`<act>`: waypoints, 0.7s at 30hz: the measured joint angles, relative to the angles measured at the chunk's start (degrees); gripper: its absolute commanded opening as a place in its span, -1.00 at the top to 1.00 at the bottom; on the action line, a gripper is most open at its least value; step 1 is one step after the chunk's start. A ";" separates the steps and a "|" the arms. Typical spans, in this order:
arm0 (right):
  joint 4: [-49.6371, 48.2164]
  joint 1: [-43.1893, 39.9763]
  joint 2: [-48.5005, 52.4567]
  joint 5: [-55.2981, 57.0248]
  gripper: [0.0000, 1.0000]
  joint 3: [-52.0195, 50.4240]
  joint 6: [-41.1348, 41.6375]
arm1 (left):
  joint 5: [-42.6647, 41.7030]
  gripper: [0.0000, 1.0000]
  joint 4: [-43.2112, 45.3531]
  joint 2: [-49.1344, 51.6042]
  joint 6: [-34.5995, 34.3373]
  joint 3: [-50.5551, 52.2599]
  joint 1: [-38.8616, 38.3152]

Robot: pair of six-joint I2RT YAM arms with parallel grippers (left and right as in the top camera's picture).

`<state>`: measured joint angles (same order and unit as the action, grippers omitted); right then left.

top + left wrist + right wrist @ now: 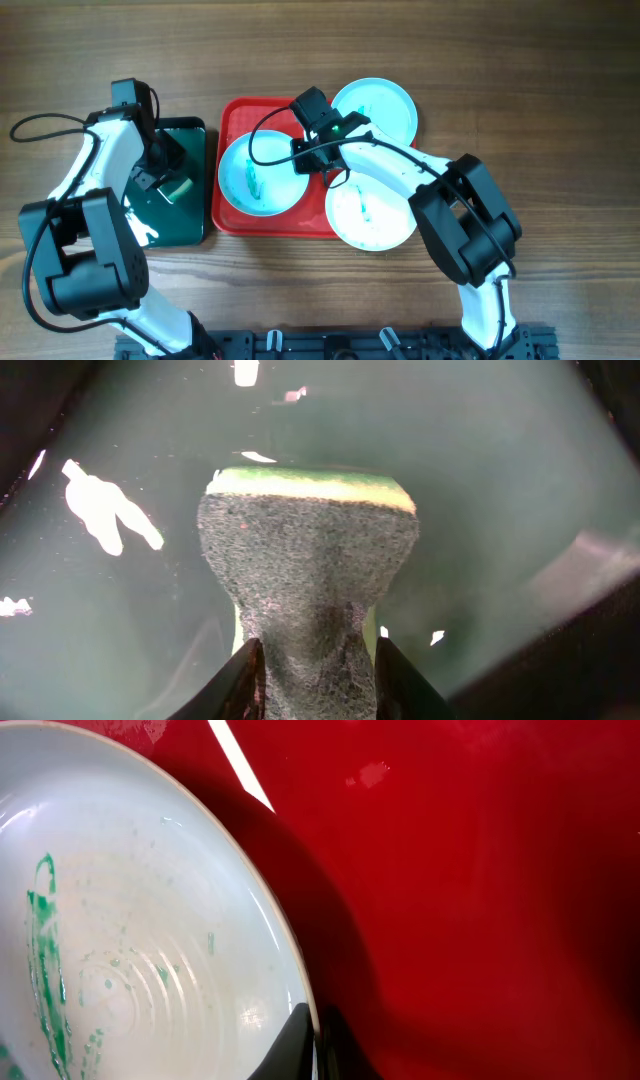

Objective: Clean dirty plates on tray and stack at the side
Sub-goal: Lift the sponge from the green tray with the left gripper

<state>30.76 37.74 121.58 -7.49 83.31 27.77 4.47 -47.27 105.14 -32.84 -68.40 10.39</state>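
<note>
Plates of a round, shallow, pale cyan-white kind number three in the overhead view. The left plate (258, 185) lies wholly inside the large red rectangular plastic tray (235, 112). The far plate (380, 105) overhangs the tray's far right corner, and the near plate (370, 215) overhangs its near right edge. Teal smears mark the centres of the left and near plates; the far one looks only faintly marked.

The right gripper (302, 163) reaches to the left plate's right rim. Only the right wrist camera shows the hold: one finger lies inside the plate and the other outside over the red tray, with the rim pinched in the thin gap between them. That view also shows a teal streak (45, 960) and fine speckles across the plate's ringed centre.

The left gripper (172, 187) sits above the smaller dark green tray with a black rim (190, 215), beside the red tray on the brown wooden table (560, 80). From above, what it holds is hard to make out. Its wrist view shows the fingers (240, 685) clenched on a scouring sponge (305, 560), the dark rough face toward the camera and a yellow-green layer behind.
</note>
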 measured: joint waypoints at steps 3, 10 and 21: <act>0.00 0.00 0.00 0.00 0.89 0.00 0.00 | 0.24 0.41 -0.31 0.00 -0.98 0.00 0.00; 0.00 0.00 0.02 0.00 0.89 0.00 0.00 | 0.42 0.43 -0.63 0.09 -2.67 0.00 0.00; -0.04 0.00 0.02 0.00 0.89 0.00 0.00 | 2.10 0.92 1.07 3.76 -3.39 -0.52 0.00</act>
<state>30.72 37.74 121.60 -7.49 83.31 27.77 6.57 -46.19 108.90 -36.23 -68.93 10.39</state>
